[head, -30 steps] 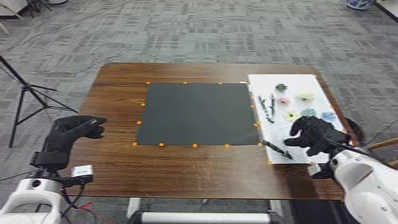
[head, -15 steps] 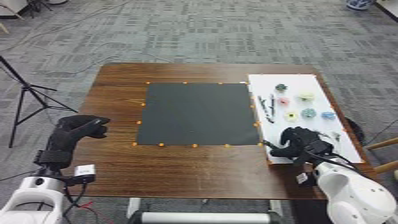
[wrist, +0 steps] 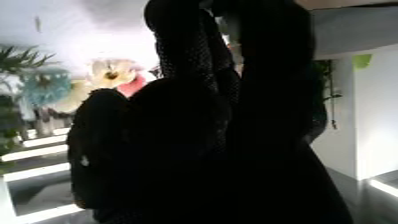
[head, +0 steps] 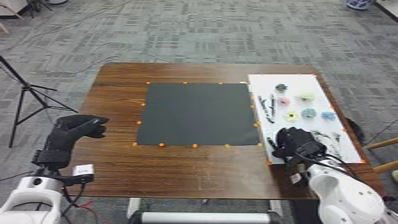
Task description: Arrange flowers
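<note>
In the head view, my right hand (head: 298, 141) is low over the near part of the white board (head: 306, 81), beside a dark stem piece (head: 270, 142) at the board's left edge. Its fingers are mostly curled; contact with the piece is unclear. Farther up lie a yellow flower (head: 290, 116), a pink one (head: 284, 101), a cream one (head: 306, 96), a blue-green one (head: 308, 113), a blue one (head: 329, 115) and dark stems (head: 271, 107). My left hand (head: 73, 131) is relaxed at the table's left edge. In the right wrist view, my right hand (wrist: 182, 117) stands near a cream flower (wrist: 111, 73) and green leaves (wrist: 325, 72).
A black mat (head: 197, 115) lies flat on the brown table (head: 191, 172), left of the white board, with small orange markers around it. A black tripod (head: 27, 90) stands on the floor at the left.
My right hand has moved left and nearer to the robot, down to the board's near end beside the dark stem piece. The left hand has stayed nearly still.
</note>
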